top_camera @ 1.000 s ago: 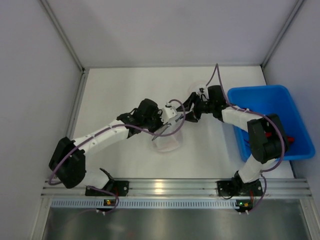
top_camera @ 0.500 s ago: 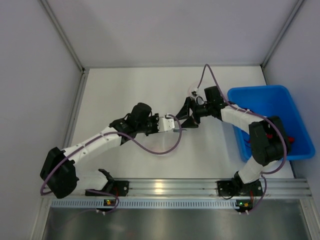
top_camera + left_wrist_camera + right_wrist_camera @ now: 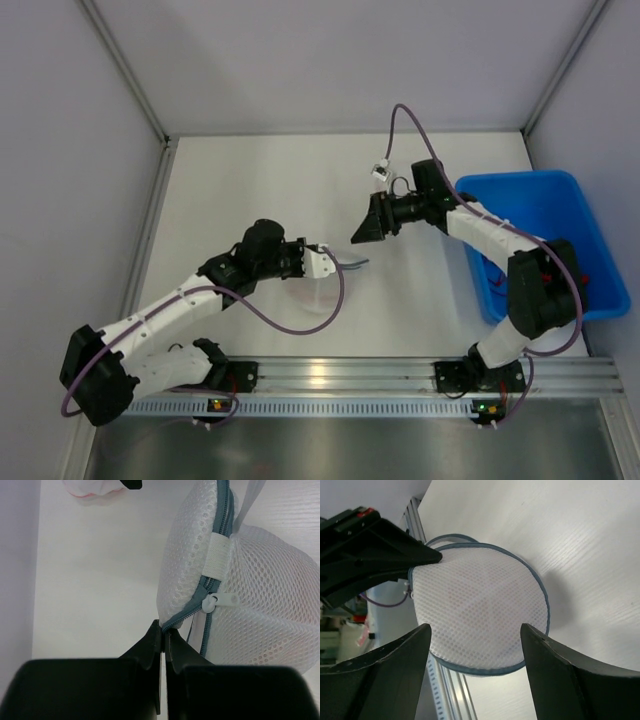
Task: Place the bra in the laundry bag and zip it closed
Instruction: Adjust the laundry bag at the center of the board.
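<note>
From above you get much of the pale laundry bag (image 3: 318,297), but the left arm (image 3: 262,255) covers the rest. In the left wrist view the bag runs off the top and right edges, and a pinkish-white thing (image 3: 92,490) is cut by the top edge, so you cannot tell what it is. Through the mesh in the right wrist view, the contents are an indistinct pale blur. The red speck (image 3: 582,280) in the blue bin (image 3: 540,205) is too small to name.

Laundry bag (image 3: 480,610) at left pincer (image 3: 163,632), centre of table (image 3: 230,180); right pincer (image 3: 363,230) behind, bin (image 3: 540,215) far right.
</note>
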